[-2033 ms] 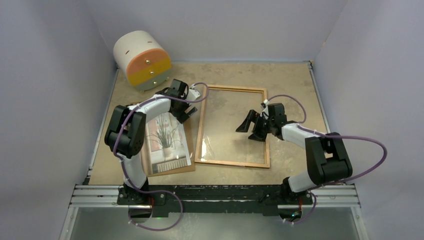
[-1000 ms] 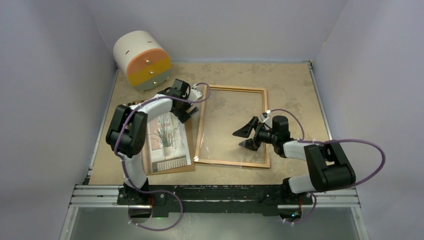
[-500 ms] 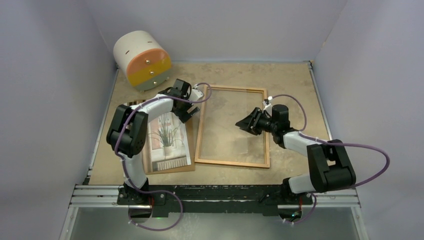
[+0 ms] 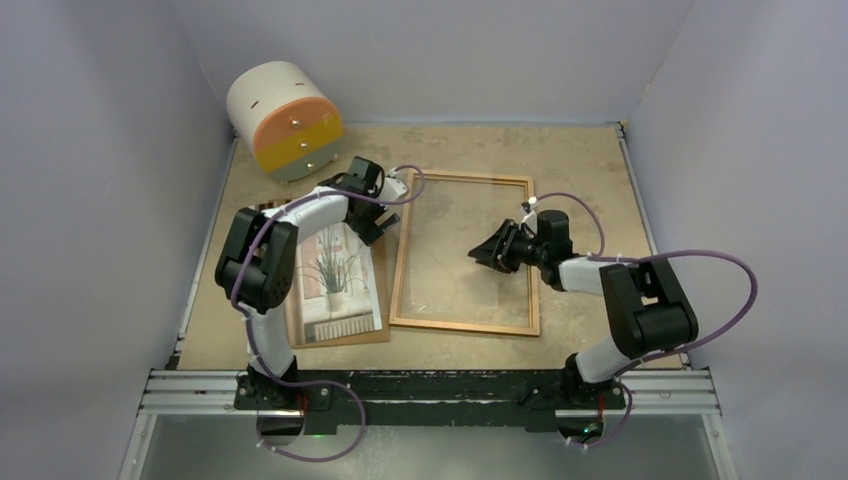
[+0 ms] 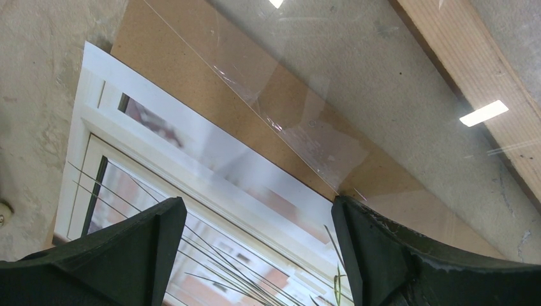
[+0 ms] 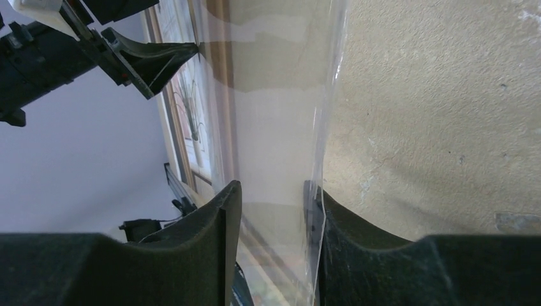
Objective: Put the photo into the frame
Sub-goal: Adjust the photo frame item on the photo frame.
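The orange-brown wooden frame (image 4: 400, 262) lies flat mid-table. Its clear pane (image 6: 281, 115) sits loose, one corner (image 5: 306, 134) reaching over the brown backing board (image 5: 191, 57). The photo (image 4: 335, 283) of the spiky plant lies face up on that board, left of the frame. My left gripper (image 4: 378, 222) hovers open over the photo's top edge (image 5: 191, 191), its right finger at the pane's corner. My right gripper (image 4: 490, 250) is over the frame's right half. Its jaws (image 6: 273, 191) are half closed around the pane's edge, which rests on one finger, with a gap left.
A white cylinder with orange and yellow drawer fronts (image 4: 283, 120) stands at the back left. Pale grey walls close in three sides. A metal rail (image 4: 430, 390) runs along the near edge by the arm bases.
My right gripper has narrowed its jaws from wide open and moved a little toward the back over the frame. The pane's edge is raised at that gripper. The left gripper has barely moved.
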Robot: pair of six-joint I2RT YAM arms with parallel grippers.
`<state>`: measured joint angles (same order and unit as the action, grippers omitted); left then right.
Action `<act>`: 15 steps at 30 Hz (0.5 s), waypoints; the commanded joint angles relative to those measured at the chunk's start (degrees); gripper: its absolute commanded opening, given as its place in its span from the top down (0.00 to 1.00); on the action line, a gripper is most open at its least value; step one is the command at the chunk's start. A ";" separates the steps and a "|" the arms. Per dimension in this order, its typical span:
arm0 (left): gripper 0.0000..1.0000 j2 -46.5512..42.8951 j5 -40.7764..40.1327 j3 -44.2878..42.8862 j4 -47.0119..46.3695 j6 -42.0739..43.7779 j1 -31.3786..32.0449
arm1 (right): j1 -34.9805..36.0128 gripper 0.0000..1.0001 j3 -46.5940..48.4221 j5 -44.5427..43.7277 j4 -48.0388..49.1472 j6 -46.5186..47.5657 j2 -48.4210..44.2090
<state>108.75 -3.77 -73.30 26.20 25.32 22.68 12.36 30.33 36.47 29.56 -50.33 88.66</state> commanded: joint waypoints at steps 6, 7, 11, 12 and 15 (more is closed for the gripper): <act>0.07 1.55 2.27 -4.22 2.52 0.20 1.34 | 0.47 0.95 5.24 -1.97 -9.65 5.70 -4.39; 0.06 1.38 2.56 -5.10 3.25 0.32 1.25 | 0.43 0.96 5.68 -3.43 -12.53 7.18 -5.44; 0.01 0.51 3.35 -9.07 5.90 0.60 1.15 | 0.15 1.00 5.87 -9.25 -21.54 10.36 -9.78; 0.00 0.35 3.33 -9.73 6.04 0.49 1.14 | 0.12 1.00 5.53 -10.20 -22.85 10.79 -10.79; 0.00 0.55 2.81 -11.72 6.24 0.18 1.05 | 0.04 1.00 3.94 -11.58 -23.89 10.52 -13.02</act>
<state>109.95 -1.74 -80.84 31.22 25.61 23.66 12.47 34.72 30.13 12.64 -42.96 78.56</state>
